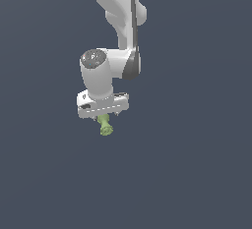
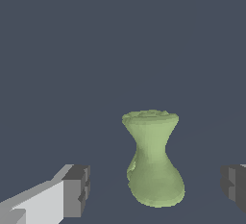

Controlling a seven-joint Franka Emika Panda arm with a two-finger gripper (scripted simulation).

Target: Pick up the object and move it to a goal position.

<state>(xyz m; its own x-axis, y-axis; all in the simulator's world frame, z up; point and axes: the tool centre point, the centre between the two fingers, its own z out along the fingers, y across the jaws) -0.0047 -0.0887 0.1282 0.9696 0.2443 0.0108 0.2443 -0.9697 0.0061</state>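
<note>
Where the exterior view looks on, the white arm (image 1: 115,31) points down over the plain dark counter (image 1: 197,174), the light-green object (image 1: 105,125) showing just beneath its jaws (image 1: 104,117). Through the wrist view, those jaws (image 2: 156,187) stand apart, the object (image 2: 153,160) upright between the dark pads (image 2: 77,190), touching neither.

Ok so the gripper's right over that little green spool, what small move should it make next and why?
Probably lower the open fingers further around the spool. In the wrist view the green spool stands between the two fingertips, with a gap showing on each side, so the gripper is open and not yet holding it. The exterior view also shows the spool just under the hand. Lifting seems premature until the pads meet it.
</note>
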